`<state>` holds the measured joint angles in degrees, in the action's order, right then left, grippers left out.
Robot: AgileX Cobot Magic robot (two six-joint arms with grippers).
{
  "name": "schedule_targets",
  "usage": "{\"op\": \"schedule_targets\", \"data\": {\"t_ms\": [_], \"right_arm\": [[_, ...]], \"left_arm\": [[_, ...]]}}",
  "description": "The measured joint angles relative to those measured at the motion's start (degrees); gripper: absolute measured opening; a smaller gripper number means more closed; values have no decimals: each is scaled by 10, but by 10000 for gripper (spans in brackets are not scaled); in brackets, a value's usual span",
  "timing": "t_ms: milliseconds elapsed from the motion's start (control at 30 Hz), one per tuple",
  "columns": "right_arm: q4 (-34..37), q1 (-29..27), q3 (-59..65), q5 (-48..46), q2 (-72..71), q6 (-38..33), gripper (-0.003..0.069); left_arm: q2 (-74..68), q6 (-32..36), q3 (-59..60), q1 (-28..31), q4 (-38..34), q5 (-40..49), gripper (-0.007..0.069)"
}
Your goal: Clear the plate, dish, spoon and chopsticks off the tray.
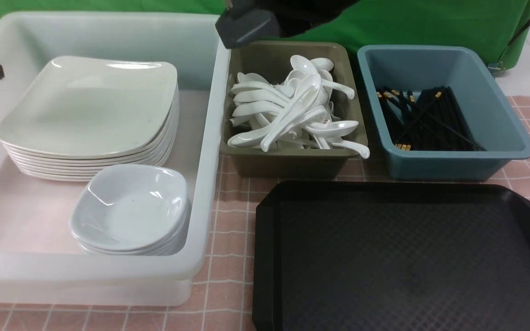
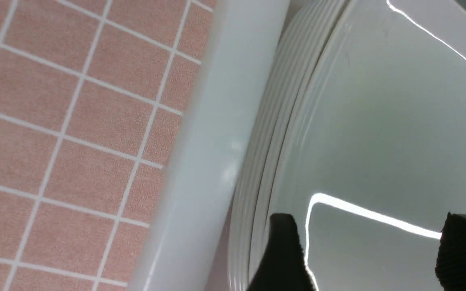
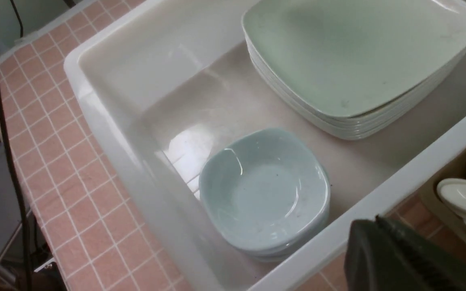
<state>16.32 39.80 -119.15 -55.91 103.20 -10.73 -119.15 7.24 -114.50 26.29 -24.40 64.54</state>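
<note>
"Plates [image 1: 90, 105] are what I'm after; where's the left gripper [image 2: 364, 238]?"

"Near the plate stack, its fingers spread apart with nothing clasped; the wrist view has the top plate's glossy face behind them."

"And the right gripper [image 3: 372, 220]?"

"Its fingers are together, empty, and its arm reaches in over the far side of the olive bin [image 1: 295, 168]."

"Where do the plates lie?"

"Piled in the big white bin [image 1: 207, 151], at the robot's left. A shorter stack of small glossy dishes [image 1: 129, 207] sits beside them, on the side nearer the robot."

"What about the spoons [image 1: 258, 108]?"

"Heaped every which way in the olive bin, just right of the white one. A few handles poke over its near rim."

"Chopsticks [image 1: 440, 119]?"

"Black, gold-banded, in the blue bin [image 1: 453, 161] to the right of the olive one. Some cross over the rest."

"And the tray [image 1: 407, 262]?"

"Black, right in front of the olive and blue bins; its visible surface is bare. Pink checked cloth [image 1: 233, 234] shows between it and the white bin."
</note>
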Motion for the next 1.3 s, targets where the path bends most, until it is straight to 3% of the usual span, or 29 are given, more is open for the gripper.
{"op": "schedule_targets", "data": {"t_ms": [67, 167, 200, 233, 267, 367, 500, 667, 800, 867, 1067, 1167, 1300], "right_arm": [[-7, 0, 0, -8, -2, 0, 30], [-52, 0, 0, -13, -15, 8, 30], [-57, 0, 0, -14, -17, 10, 30], [-106, 0, 0, -18, -31, 27, 30], [-120, 0, 0, -20, -35, 36, 30], [-266, 0, 0, -64, -85, 90, 30], [-341, -1, 5, -91, -136, 112, 30], [-372, -1, 109, -85, -283, 152, 30], [-391, -1, 241, -15, -393, 196, 30], [-423, -1, 375, 73, -492, 251, 30], [-537, -1, 714, 268, -734, 418, 30], [-571, -1, 835, 334, -823, 471, 30], [-579, -1, 922, 395, -894, 491, 30]], "left_arm": [[21, 1, 0, -1, -10, 3, 399], [58, 19, -1, -12, -38, 17, 218], [61, 21, 0, -13, -40, 17, 218], [87, 44, -1, -32, -54, 24, 92], [94, 47, -1, -34, -55, 25, 82], [167, 79, -1, -100, -62, 30, 2], [238, 103, -1, -163, -61, 30, -8], [376, 108, 9, -316, -3, 32, -11], [460, 93, 71, -401, 63, 31, -11], [544, 67, 160, -451, 104, 15, -11], [778, 13, 482, -488, 132, -128, -11], [892, 1, 635, -488, 140, -223, -11], [993, -9, 782, -488, 141, -312, -11]]}}
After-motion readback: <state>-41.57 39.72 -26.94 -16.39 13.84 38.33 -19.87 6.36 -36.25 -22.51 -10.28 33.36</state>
